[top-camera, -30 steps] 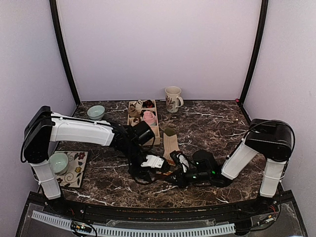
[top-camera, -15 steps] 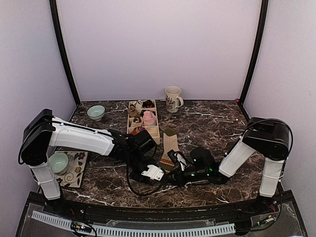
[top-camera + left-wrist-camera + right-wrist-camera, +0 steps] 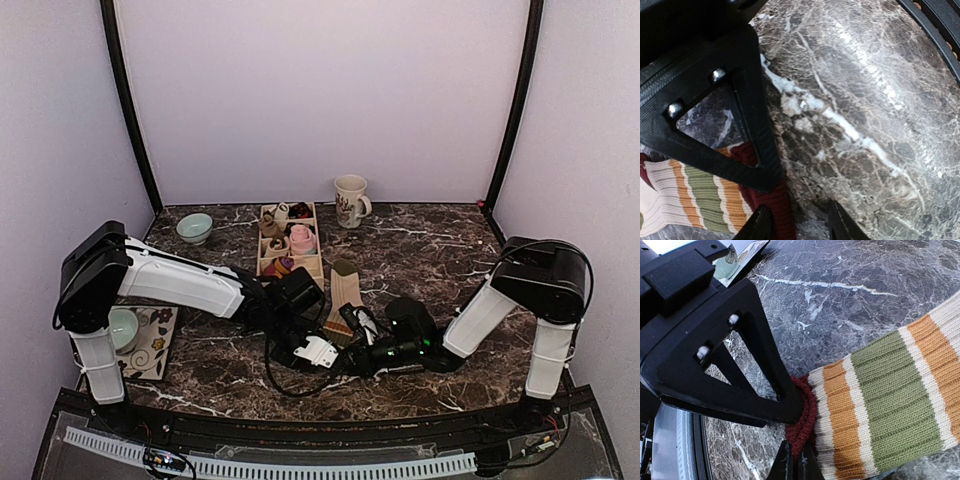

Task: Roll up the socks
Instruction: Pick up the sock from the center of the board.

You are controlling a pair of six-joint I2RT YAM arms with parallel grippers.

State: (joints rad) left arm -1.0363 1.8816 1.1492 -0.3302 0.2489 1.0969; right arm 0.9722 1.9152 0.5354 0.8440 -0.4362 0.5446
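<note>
The left gripper [image 3: 790, 202] is low over the marble table [image 3: 870, 100] with its jaws partway apart. A maroon edge of the striped sock [image 3: 890, 405] lies between them, and whether they pinch it or only straddle it cannot be told. In the left wrist view, orange, green and cream bands run off to the lower left. The right gripper [image 3: 795, 460] is closed tight on a maroon edge, and the sock's long axis runs away from its tips toward the upper right of its own view, lying flat on the stone. Whether both grippers meet the same end is unclear. Seen from above, they sit close together near the front of the table, with a beige sock [image 3: 346, 286] just behind. Any roll would likely have to run along that banded length, and the right arm has the surer hold.
</note>
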